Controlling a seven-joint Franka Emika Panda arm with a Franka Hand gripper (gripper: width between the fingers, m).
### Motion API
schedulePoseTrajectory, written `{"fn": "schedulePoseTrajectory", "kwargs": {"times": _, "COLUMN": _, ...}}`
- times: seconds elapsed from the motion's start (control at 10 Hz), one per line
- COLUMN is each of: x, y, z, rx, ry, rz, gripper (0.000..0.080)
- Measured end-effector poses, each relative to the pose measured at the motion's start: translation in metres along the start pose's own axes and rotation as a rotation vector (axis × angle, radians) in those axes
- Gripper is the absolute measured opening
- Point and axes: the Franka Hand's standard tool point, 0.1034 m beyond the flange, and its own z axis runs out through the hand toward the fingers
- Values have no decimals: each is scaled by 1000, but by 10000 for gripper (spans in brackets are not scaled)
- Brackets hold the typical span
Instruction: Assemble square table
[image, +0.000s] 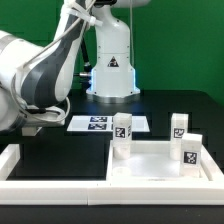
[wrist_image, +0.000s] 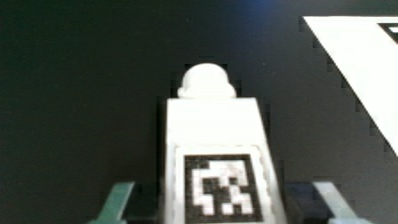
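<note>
Gripper (wrist_image: 221, 205) closed, fingers (wrist_image: 119, 200) straddling tagged white table leg (wrist_image: 219, 150) lying on black tabletop (wrist_image: 89, 80), directly below and between jaws, now clamped; risk: off-centre grip could roll or skew leg, giving tilted grasp and later misthreading.

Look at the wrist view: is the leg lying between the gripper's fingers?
Yes. The tagged white leg lies between the two fingers of the gripper.
</note>
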Motion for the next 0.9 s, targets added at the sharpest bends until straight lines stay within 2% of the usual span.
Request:
{"fn": "schedulePoseTrajectory", "kwargs": {"times": 0.2, "x": -1, "y": -2, "z": -2, "rx": 0, "ry": 0, "rz": -2, "gripper": 289}}
{"fn": "schedulePoseTrajectory", "kwargs": {"times": 0.3, "x": -11, "y": -13, "z": -15, "rx": 9, "ry": -11, "rz": -14, "gripper": 290}}
{"fn": "schedulePoseTrajectory", "kwargs": {"times": 0.4, "x": -30, "y": -25, "z": -37, "rx": 29, "ry": -10, "rz": -29, "gripper": 290}}
{"fn": "schedulePoseTrajectory", "kwargs": {"times": 0.5, "x": -43, "y": -33, "z": -52, "rx": 44, "ry": 3, "rz": -31, "gripper": 290}}
{"fn": "schedulePoseTrajectory", "kwargs": {"times": 0.6, "x": -53, "y": -38, "z": -61, "rx": 54, "ry": 10, "rz": -27, "gripper": 290}}
{"fn": "schedulePoseTrajectory", "kwargs": {"times": 0.9, "x": -45, "y": -31, "z": -64, "rx": 27, "ry": 166, "rz": -32, "gripper": 290}}
